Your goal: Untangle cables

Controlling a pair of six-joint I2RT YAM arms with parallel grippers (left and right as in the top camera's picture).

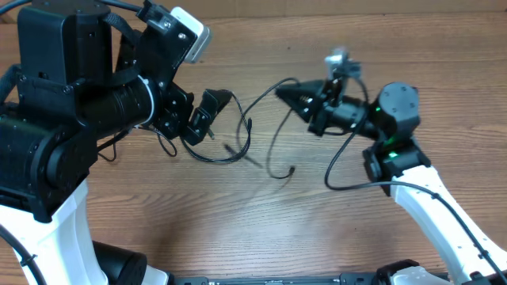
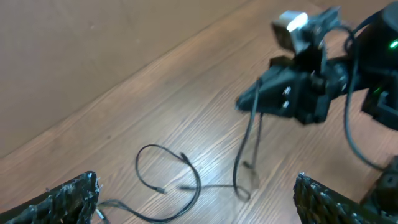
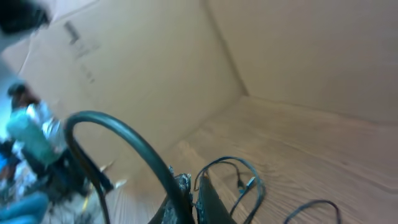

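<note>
Presently right gripper point(image 1: 287, 93) clenched on one strand of cables point(image 1: 248, 127), holding it raised off desk point(image 1: 238, 229); likely meant to draw it clear of loops lying between arms. Left gripper point(image 1: 207, 119) released, jaws wide, high above loops; judged ready for counter-hold. Left wrist view shows strand hanging from right gripper down to desk, hard to trace overhead. Right wrist view shows pressed-together fingertips point(image 3: 180, 196), cable curling beyond.

Overhead looks straight down on the table point(image 1: 198, 218). Left wrist looks low toward the right gripper point(image 2: 247, 101); right wrist peers close past its fingers point(image 3: 211, 202). All three share the cables point(image 1: 242, 131) ahead of that gripper.
</note>
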